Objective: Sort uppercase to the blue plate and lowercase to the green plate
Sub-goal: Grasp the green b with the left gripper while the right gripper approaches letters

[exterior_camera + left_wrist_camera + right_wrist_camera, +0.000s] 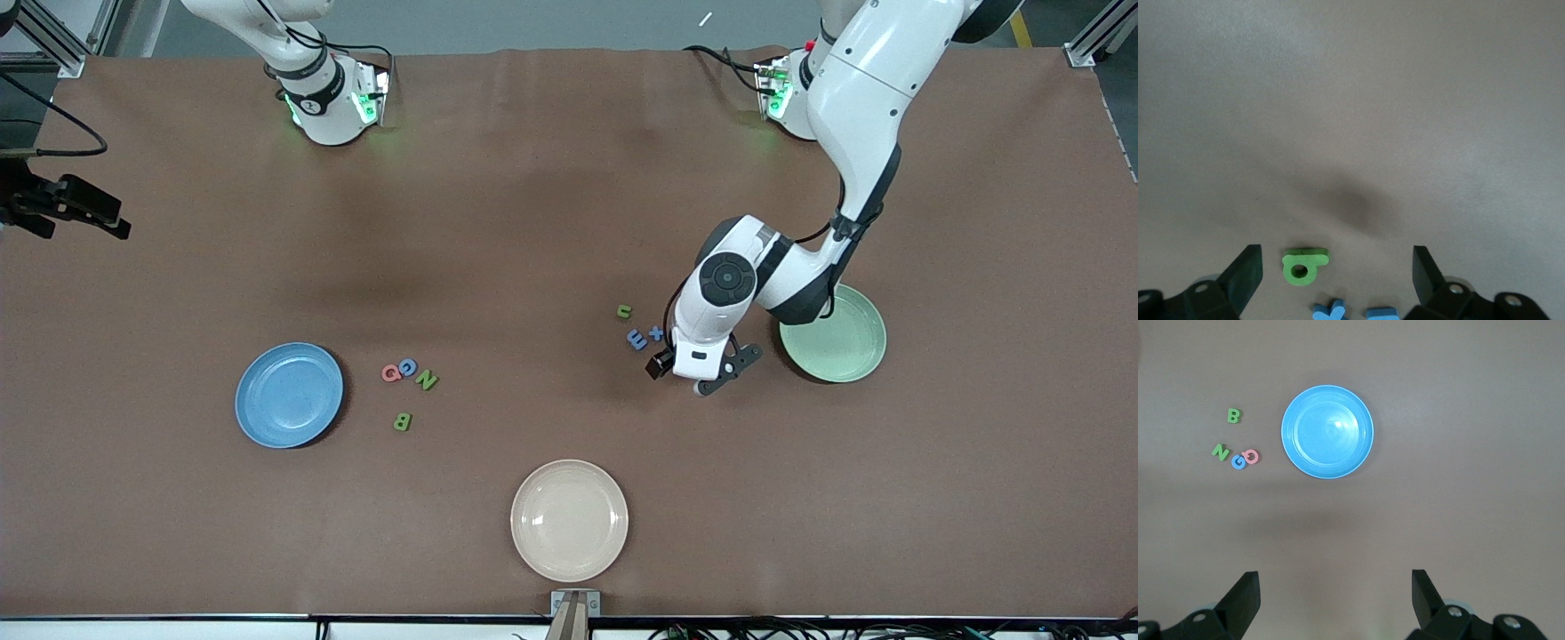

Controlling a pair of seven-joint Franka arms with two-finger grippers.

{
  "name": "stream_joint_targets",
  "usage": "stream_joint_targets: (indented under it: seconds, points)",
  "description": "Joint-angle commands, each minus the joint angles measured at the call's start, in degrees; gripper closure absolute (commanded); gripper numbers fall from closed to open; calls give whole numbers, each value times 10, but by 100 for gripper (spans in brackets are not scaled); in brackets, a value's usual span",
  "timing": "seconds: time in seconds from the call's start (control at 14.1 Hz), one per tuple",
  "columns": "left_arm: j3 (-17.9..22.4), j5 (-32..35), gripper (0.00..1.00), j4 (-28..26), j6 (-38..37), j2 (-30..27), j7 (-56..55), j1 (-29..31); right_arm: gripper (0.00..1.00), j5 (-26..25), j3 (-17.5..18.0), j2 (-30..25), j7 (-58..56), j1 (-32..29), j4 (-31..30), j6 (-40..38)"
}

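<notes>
Brown counter. Blue plate, green plate, beige plate: nothing inside. Left tool wide open, holding nothing, low over green g-piece; lowercase pieces beside it, uppercase letters beside blue plate. Right tool open, holding nothing, waiting high above counter.

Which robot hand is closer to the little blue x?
The left hand. It hangs open just above the table right beside the blue x, by the green plate. The right hand waits open, high over the table, well away from the x.
</notes>
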Motion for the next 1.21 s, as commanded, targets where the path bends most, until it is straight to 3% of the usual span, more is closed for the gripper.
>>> stream_joint_targets:
  seconds: [0.0, 0.64, 1.14]
  points:
    - [2, 25, 9, -3, 2, 5, -23, -5, 0, 9, 2, -20, 31, -2, -21, 2]
    - [0, 27, 19, -35, 2, 1, -44, -5, 0, 17, 3, -18, 1, 1, -20, 10]
    - [-1, 27, 41, -36, 2, 2, -45, -6, 0, 15, 4, -8, 6, 2, 15, -26]
